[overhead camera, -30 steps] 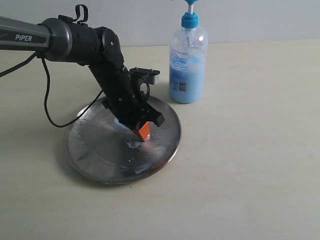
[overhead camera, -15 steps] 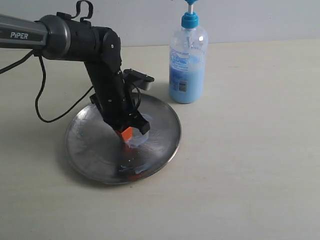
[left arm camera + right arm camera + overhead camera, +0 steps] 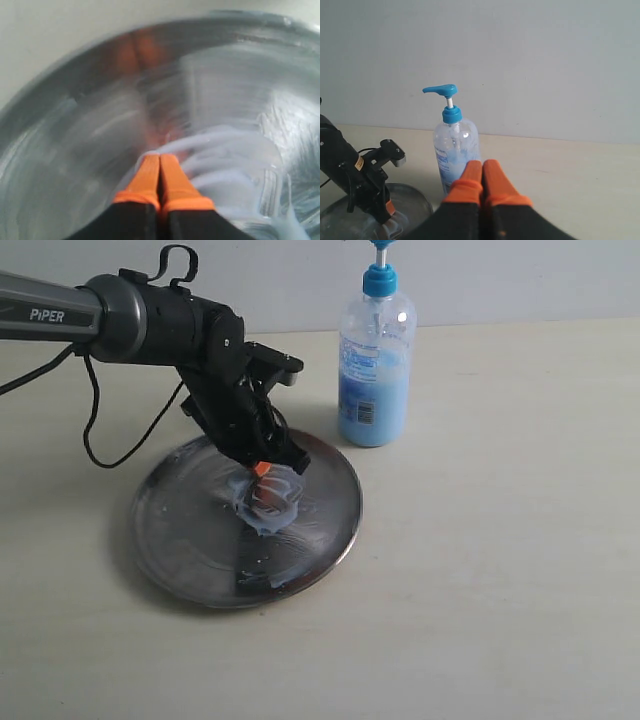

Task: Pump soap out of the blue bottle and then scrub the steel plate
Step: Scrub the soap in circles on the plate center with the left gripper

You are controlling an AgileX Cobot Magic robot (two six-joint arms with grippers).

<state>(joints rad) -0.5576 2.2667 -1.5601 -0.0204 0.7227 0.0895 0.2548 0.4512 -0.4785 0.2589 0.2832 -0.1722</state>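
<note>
Left of centre in the exterior view sits the steel plate, flat on the pale worktop, and the left end effector is right down in it! Its orange tips are pressed tight together with nothing between them, and the wrist camera shows them touching the metal at the edge of the soap, a whitish-blue swirl spread over the middle of the plate. This reads as the scrubbing step, with the pumping already done.

Upper middle of the frame, just beyond the plate's far rim, stands the blue bottle, upright and apart from the plate, with liquid filling its lower part. The right end effector hangs clear of the worktop facing that bottle, fingers closed flat on each other and empty.

Now the handling. That plate looks stiff and thin, and it is slick with soap. Nothing pins it down, so a sideways stroke could skate it across the worktop, and pressure near the raised rim might tip it. Best to work near the centre. If it needs steadying, the rim is the place to hold. The bottle is tall and light, so any push on its pump head should go straight down.
</note>
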